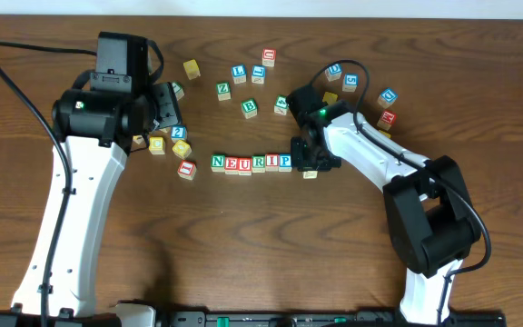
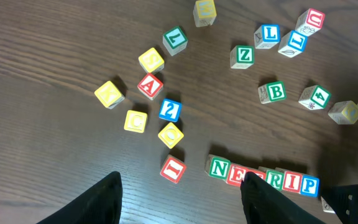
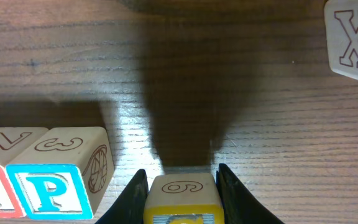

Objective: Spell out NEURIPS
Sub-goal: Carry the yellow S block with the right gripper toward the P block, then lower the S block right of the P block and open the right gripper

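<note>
A row of letter blocks reading N E U R I P (image 1: 251,163) lies mid-table and also shows in the left wrist view (image 2: 263,176). My right gripper (image 1: 310,166) is just right of the blue P block (image 3: 48,186). It is shut on a yellow-faced block (image 3: 182,202) that has a 6 on its top side. The block sits low over the wood, a small gap from the P. Its letter is cut off. My left gripper (image 2: 182,199) is open and empty, above the loose blocks at the left.
Loose blocks lie left of the row: a red I (image 2: 173,168), a blue 2 (image 2: 169,110), a red A (image 2: 149,85) and yellow ones. Blocks L, Z (image 1: 222,90) and B (image 1: 250,108) sit behind. More blocks lie at the right (image 1: 387,116). An X block (image 3: 353,40) is ahead.
</note>
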Controlling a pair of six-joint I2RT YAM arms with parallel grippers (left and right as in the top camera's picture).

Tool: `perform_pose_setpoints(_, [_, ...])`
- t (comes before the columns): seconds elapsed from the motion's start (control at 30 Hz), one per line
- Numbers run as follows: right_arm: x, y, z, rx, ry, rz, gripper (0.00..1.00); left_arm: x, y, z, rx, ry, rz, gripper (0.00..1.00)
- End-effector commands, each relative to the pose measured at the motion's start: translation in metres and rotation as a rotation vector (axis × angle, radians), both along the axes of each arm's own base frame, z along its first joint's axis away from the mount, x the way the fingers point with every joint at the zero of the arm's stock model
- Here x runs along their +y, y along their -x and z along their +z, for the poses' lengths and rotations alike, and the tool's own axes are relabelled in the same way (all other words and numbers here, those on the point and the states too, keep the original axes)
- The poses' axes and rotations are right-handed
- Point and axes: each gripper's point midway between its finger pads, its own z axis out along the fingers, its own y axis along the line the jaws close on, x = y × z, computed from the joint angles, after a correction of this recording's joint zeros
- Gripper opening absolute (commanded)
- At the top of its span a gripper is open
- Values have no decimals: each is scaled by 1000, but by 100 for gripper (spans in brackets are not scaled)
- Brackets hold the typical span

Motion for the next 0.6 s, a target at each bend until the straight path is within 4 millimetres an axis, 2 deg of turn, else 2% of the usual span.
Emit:
perform_pose_setpoints(0.0, [-1, 2, -5, 5, 15, -17, 15, 4, -2, -2, 3, -20, 4, 61])
perform_pose_setpoints(0.57, [7, 7, -7, 13, 10, -36, 15, 4, -2, -2, 4, -20, 4, 61])
